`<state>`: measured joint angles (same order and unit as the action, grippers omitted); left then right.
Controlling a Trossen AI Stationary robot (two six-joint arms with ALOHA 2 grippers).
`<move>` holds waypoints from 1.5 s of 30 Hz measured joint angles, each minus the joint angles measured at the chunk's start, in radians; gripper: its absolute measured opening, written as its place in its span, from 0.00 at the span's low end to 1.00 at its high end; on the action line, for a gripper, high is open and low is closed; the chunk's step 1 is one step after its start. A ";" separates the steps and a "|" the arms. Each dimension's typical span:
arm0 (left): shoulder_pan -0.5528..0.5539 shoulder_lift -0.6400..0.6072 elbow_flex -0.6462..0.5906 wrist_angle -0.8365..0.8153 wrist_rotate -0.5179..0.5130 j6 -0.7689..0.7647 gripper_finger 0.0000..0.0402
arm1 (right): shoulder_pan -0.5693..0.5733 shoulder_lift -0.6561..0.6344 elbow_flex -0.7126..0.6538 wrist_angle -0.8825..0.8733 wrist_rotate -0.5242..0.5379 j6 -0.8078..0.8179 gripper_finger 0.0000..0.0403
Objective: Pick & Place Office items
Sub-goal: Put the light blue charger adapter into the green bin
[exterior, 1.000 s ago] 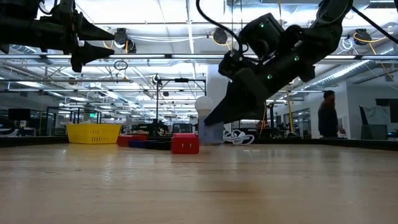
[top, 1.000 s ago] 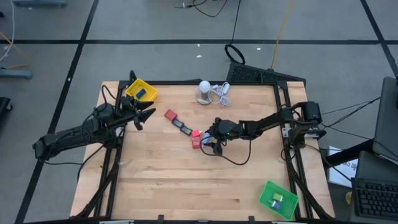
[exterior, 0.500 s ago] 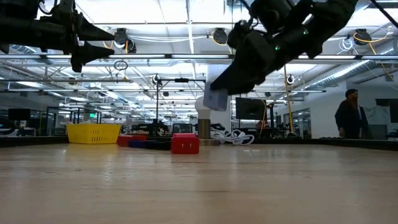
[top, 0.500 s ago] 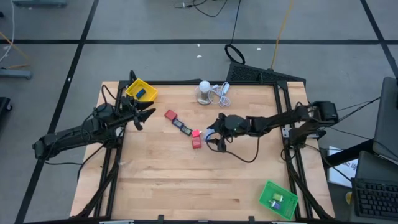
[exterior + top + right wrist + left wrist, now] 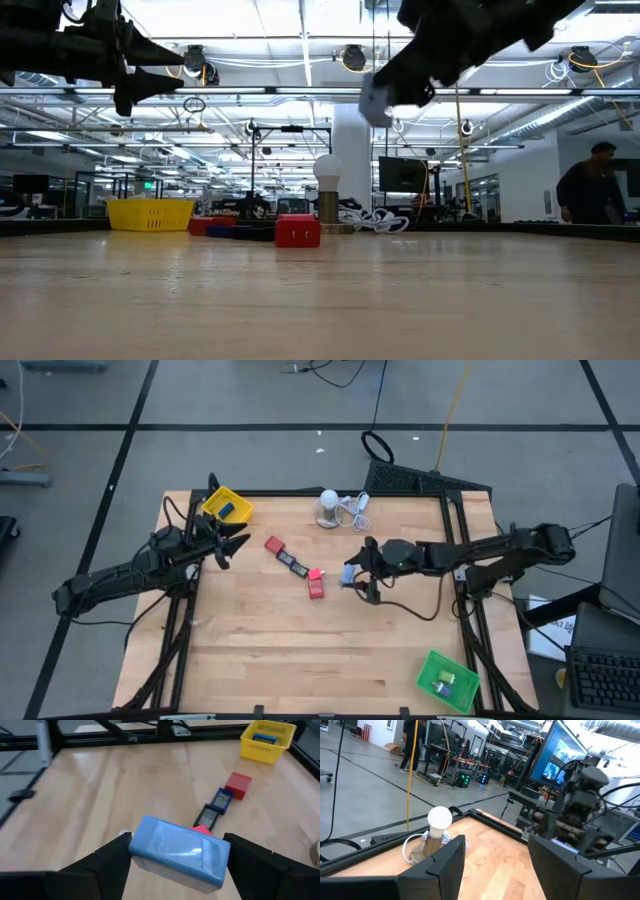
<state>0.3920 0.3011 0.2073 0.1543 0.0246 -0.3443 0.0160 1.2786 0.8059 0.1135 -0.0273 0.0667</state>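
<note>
My right gripper (image 5: 352,576) hovers over the middle of the table, shut on a pale blue block (image 5: 177,850) that also shows high up in the low view (image 5: 375,100). On the wood to its left lie a red block (image 5: 317,590), a pink bit (image 5: 314,574), a dark flat rectangle (image 5: 293,565) and a second red block (image 5: 273,544). The right wrist view shows these in a row beyond the block, among them the far red block (image 5: 238,785). My left gripper (image 5: 235,543) waits open, in the air near the yellow tray (image 5: 227,506). My right gripper pinches the pale blue block by its two short ends (image 5: 137,847) between its two fingers (image 5: 107,865). The block lies tilted across the gap. It is lifted well clear of the table, as the low view shows.
The yellow tray at the far left corner holds a blue item (image 5: 228,510). A green tray (image 5: 447,680) with small pieces sits at the near right corner. A white round lamp (image 5: 328,503) with coiled cable stands at the far edge. A person (image 5: 590,195) stands beyond the table.
My right gripper has risen with the pale blue block, lifting it from table level to high above the wood, and has drawn back toward the table's right edge, away from the red block and pink bit.
</note>
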 joint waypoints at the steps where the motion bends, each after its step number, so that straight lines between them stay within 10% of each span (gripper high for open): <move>1: 0.000 0.000 0.000 0.000 0.000 0.000 0.54 | 0.014 -0.022 0.000 -0.016 0.000 0.005 0.68; 15: 0.000 0.000 0.000 0.000 0.000 0.000 0.57 | 0.378 -0.199 0.000 -0.020 -0.081 0.153 0.68; 30: 0.000 0.000 0.000 0.000 0.000 0.000 0.54 | 0.836 -0.205 0.000 -0.202 0.000 0.672 0.68; 38: 0.000 0.000 0.000 0.000 0.000 0.000 0.57 | 0.919 -0.205 -0.074 -0.307 0.074 1.217 0.68; 45: 0.000 0.000 0.000 0.000 0.000 0.000 0.56 | 0.929 -0.205 -0.088 -0.466 0.022 1.321 0.68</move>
<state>0.3921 0.3009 0.2073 0.1540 0.0250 -0.3444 0.9447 1.0736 0.7177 -0.3527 -0.0049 1.3872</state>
